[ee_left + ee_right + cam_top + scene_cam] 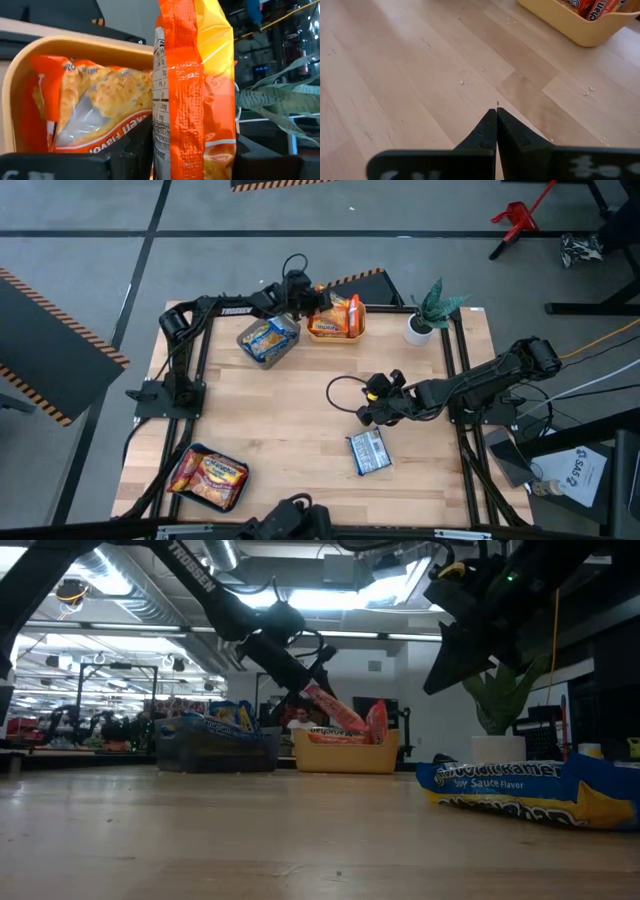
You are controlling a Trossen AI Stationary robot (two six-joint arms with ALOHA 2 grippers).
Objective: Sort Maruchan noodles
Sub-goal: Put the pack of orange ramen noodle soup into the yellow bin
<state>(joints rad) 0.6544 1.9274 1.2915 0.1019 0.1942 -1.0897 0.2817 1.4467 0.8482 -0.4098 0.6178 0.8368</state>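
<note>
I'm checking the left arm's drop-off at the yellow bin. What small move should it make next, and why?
Probably lower a little and open. The left gripper holds an orange packet upright over the yellow bin, which already holds orange packets, so releasing there should sort it. The right gripper waits shut above mid-table, near a blue packet.

We see a pale wooden worktop (290, 430) framed by dark rails. Directly on it, at the far edge, a grey bin (268, 340) and a yellow-orange bin (335, 323) stand side by side, with a white plant pot (418, 330) near the right corner. A dark tray (210, 477) sits at the near left corner. One blue noodle packet (368, 451) lies flat, right of centre.
</note>
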